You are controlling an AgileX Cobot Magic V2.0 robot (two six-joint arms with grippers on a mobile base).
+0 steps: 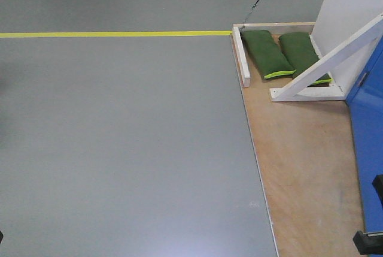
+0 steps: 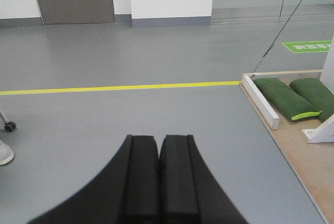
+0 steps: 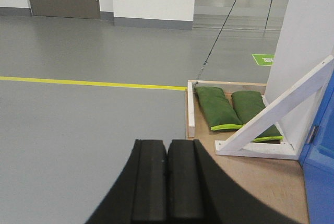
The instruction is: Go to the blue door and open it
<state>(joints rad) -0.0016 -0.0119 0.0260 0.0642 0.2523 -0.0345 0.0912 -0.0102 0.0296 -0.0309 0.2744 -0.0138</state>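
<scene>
Over the grey floor (image 2: 104, 62), my left gripper (image 2: 158, 143) and right gripper (image 3: 167, 145) are both pressed closed, empty. Past the right one, at two o'clock, a white wooden triangular brace (image 3: 271, 112); at four o'clock, the tall glossy blue door (image 3: 319, 187), standing on a plywood base (image 3: 261, 179).

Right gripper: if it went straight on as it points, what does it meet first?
Likely nothing near: the right gripper points over bare grey floor, just left of the white board; depth is unclear.
</scene>
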